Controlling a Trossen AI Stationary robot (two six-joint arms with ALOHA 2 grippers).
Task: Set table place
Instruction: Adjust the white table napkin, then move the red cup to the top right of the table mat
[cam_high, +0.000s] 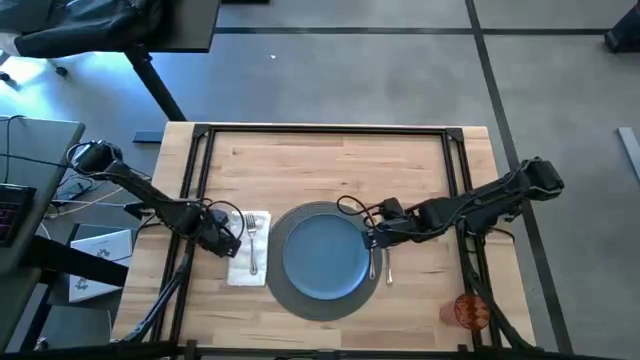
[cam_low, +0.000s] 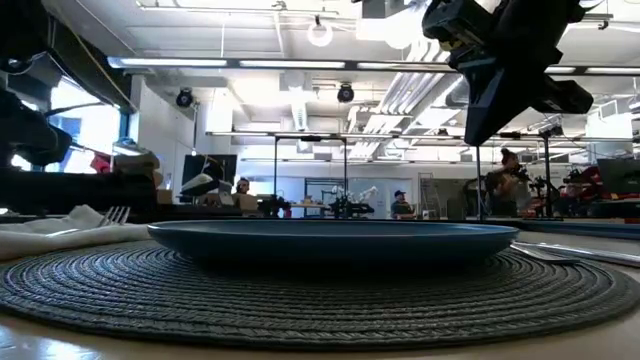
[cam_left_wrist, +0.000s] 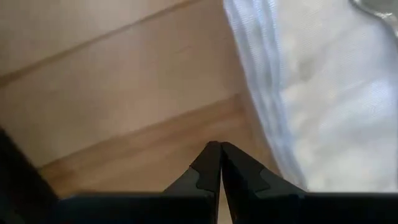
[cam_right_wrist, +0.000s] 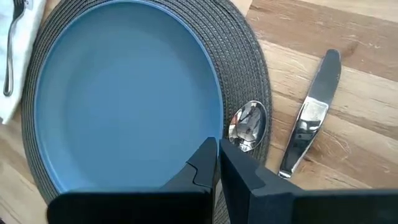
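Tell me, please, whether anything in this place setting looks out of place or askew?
Yes: the spoon lies with its bowl on the mat's edge, beside the plate, while the knife lies on the bare table, angled.

A grey desk (cam_high: 40, 135) and black chair (cam_high: 75, 30) flank the floor.

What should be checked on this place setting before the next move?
1. Round blue plate centred on dark grey woven mat: ok.
2. Silver fork on white napkin: ok.
3. Silver spoon fully off the mat: not ok, its bowl overlaps the rim.
4. Silver knife beside the spoon on the wood: ok.
5. Orange translucent cup placed above the knife: not ok, at the near table corner.
6. Left gripper and right gripper empty: ok, both shut.
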